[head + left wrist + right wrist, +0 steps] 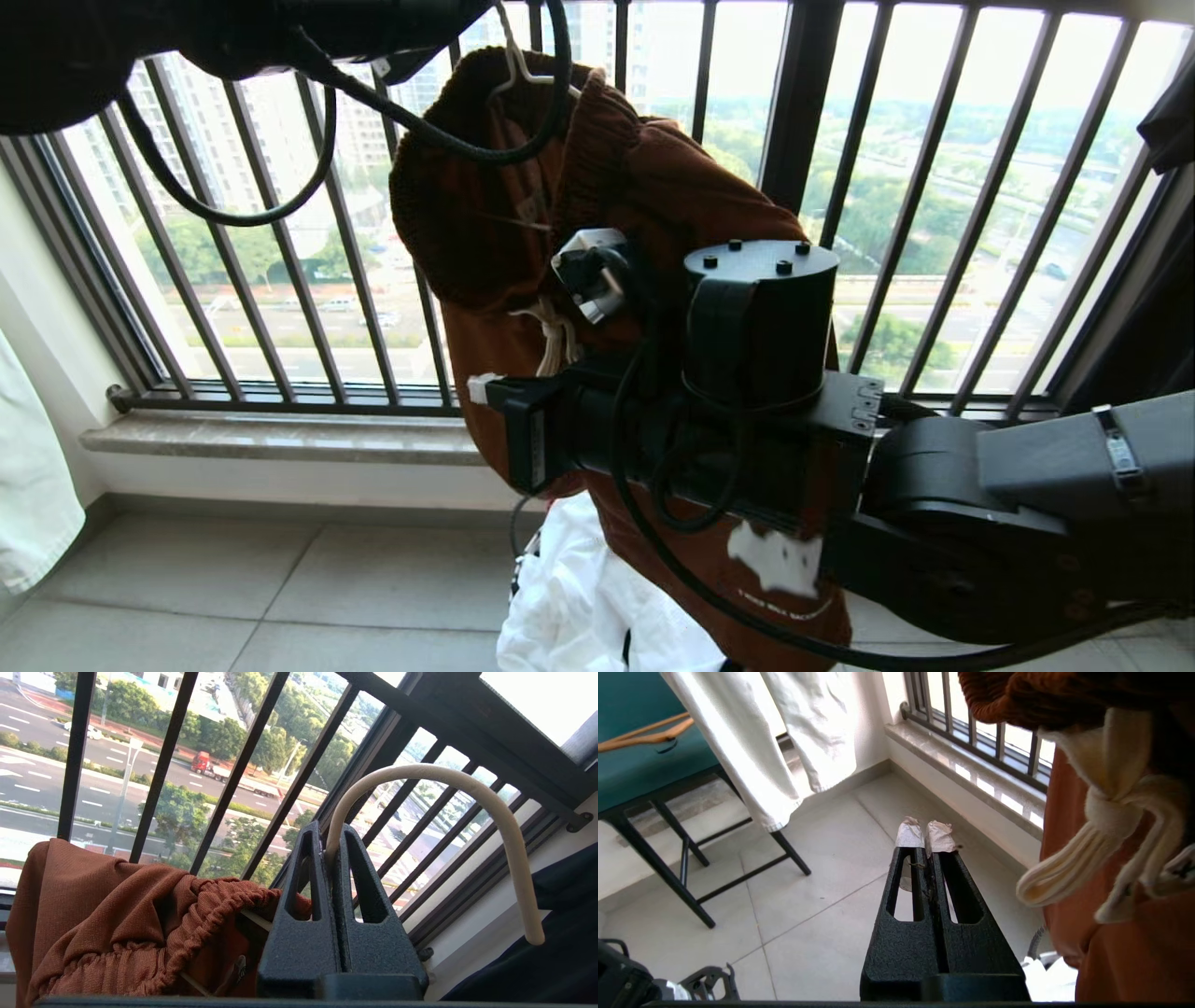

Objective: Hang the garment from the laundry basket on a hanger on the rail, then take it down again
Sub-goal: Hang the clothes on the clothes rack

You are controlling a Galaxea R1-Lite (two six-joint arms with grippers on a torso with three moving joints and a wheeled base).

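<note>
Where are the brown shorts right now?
The shorts hang on the cream hanger, whose hook the left gripper pinches, up in front of the black window bars, above a white cloth.

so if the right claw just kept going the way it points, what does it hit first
Probably nothing close: the right claw, shut and empty, points past the shorts beside it toward bare floor tiles. Depth is hard to judge, but the floor looks first.

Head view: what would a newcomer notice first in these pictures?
First, the rust-brown shorts hanging in mid-air before the black balustrade, draped on a cream hanger whose neck the left gripper pinches between shut fingers. Next, the bulky right arm crossing in front of them, its right gripper shut and empty beside the knotted white drawstring.
</note>
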